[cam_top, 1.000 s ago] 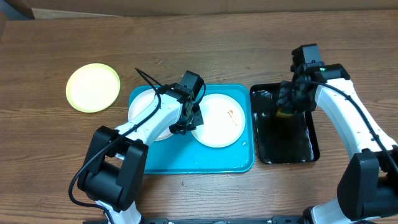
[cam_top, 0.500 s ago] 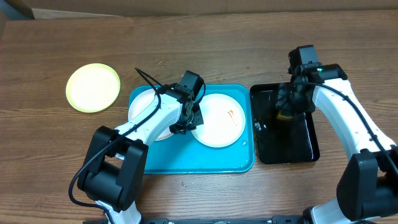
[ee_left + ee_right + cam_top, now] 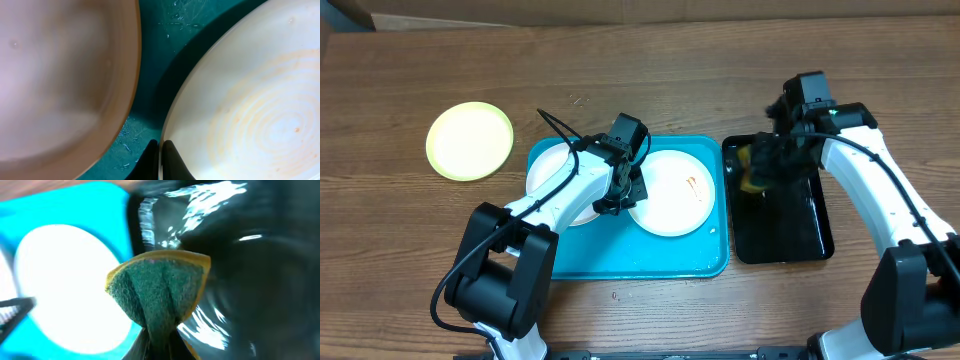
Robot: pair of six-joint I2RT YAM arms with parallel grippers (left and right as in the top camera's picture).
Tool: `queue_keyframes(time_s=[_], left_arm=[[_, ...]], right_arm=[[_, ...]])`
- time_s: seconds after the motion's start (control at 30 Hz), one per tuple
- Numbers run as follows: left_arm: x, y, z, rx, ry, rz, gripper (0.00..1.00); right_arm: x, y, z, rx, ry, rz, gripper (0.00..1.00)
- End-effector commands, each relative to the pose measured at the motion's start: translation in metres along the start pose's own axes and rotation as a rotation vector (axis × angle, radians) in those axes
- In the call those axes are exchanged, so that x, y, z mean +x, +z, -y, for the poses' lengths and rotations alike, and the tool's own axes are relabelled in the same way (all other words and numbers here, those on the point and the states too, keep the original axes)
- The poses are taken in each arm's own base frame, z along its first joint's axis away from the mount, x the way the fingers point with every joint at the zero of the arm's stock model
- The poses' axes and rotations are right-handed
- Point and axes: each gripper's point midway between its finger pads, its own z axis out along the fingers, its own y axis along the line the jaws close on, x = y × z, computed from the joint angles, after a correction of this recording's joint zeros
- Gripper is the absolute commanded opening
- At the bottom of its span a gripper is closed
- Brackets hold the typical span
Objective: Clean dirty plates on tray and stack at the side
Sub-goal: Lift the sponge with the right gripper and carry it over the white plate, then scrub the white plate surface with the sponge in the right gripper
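Observation:
Two white dirty plates lie on the turquoise tray. The right plate carries an orange smear; the left plate is partly under my left arm. A third, pale yellow-green plate rests on the table far left. My left gripper is shut on the right plate's rim, with the other plate beside it. My right gripper is shut on a green-and-yellow sponge, which hangs over the left part of the black tray. The right plate shows beyond the sponge.
The narrow black tray glistens with water and stands just right of the turquoise tray. Cardboard boxes line the table's far edge. Bare wooden tabletop lies in front of the yellow-green plate.
My right gripper has carried the sponge leftward over the black tray, toward the turquoise tray. The left arm and the plates have not moved.

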Motion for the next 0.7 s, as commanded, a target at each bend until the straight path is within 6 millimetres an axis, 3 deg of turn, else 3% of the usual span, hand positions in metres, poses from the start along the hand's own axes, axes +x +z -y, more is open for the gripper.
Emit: queue_keyframes(time_s=[0.0,0.13,0.37,0.67], left_arm=[[0.0,0.006,-0.005,-0.016,0.007,-0.007,0.04],[-0.001,0.006,-0.005,-0.016,0.007,-0.007,0.04],[0.0,0.006,-0.005,-0.016,0.009,-0.008,0.04],[0.0,0.006,-0.005,-0.017,0.008,-0.009,0.04]], right_arm=[[0.006,-0.003,-0.046,-0.129,-0.115,0.0,0.04],[0.008,0.01,-0.061,0.034,-0.249,0.06,0.04],[0.01,0.032,-0.066,0.418,-0.459,0.179,0.04],[0.005,0.069,-0.062,0.456,-0.487,0.154,0.04]])
